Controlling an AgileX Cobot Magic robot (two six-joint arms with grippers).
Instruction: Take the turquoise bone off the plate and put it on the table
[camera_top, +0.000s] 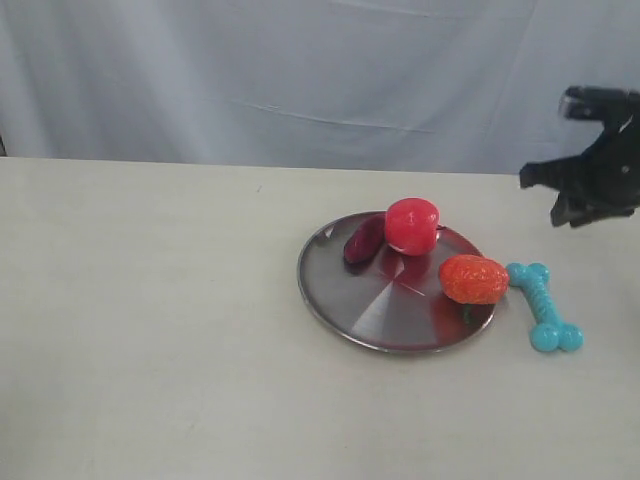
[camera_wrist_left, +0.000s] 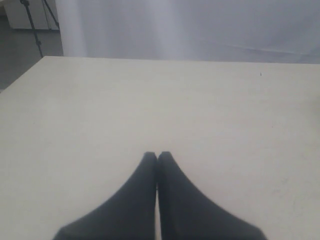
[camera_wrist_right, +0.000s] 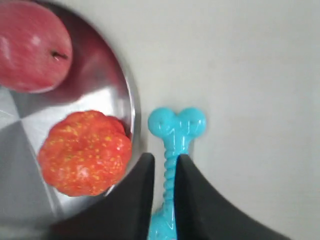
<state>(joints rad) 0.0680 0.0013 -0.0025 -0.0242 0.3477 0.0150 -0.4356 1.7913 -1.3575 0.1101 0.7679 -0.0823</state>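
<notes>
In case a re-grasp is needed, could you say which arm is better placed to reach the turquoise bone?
Right. The right gripper hangs above the turquoise bone, lying on the table beside the plate; the left gripper faces only table.

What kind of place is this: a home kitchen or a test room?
Probably a robot test room, not a kitchen: a plain beige table, a white cloth backdrop hung behind it, and tripod legs beyond its corner.

One knob of turquoise bone (camera_wrist_right: 176, 131) — partly hidden.
</notes>
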